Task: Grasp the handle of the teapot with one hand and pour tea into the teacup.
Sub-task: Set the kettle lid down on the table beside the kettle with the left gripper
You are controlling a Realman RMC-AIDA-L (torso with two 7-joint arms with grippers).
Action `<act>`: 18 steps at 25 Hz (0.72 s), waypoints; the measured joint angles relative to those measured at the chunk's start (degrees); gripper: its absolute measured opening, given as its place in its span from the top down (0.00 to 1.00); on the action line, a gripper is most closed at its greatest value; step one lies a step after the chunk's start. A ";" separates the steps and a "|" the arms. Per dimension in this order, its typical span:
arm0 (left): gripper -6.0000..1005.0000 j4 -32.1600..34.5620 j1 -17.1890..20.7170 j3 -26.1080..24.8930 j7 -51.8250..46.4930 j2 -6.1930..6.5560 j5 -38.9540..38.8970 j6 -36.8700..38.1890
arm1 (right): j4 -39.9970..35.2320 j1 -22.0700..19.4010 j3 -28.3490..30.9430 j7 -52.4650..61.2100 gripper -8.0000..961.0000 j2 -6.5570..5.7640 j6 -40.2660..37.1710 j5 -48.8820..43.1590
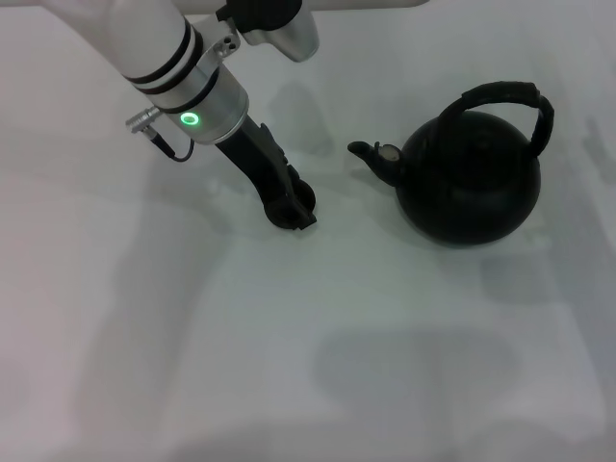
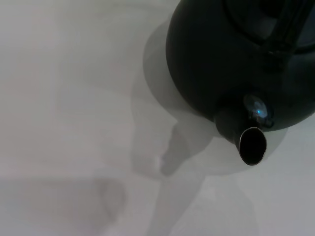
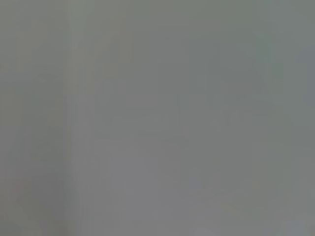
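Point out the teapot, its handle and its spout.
teapot [image 1: 472,188]: head view, on the round black body.
handle [image 1: 500,93]: head view, on the top of the arch.
spout [image 2: 252,146]: left wrist view, on the open mouth at its tip.

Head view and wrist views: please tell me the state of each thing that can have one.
Teapot: upright on the table, not held, spout toward the left hand.
Handle: raised over the top, free.
Teacup: mostly hidden behind the left hand.
Left hand: low at the table, at the teacup.
Right hand: not in view.
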 joint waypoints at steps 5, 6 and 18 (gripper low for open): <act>0.31 0.00 0.05 0.00 0.00 -0.06 0.00 0.00 | 0.06 -0.02 0.00 0.00 0.09 0.00 0.00 0.00; 0.31 0.00 0.05 0.00 0.00 -0.06 0.00 0.00 | 0.06 -0.02 0.00 0.00 0.09 0.00 0.00 0.00; 0.22 -0.02 -0.70 0.00 -0.65 0.01 -0.03 0.36 | 0.24 -0.01 0.00 0.00 0.09 0.00 0.00 0.05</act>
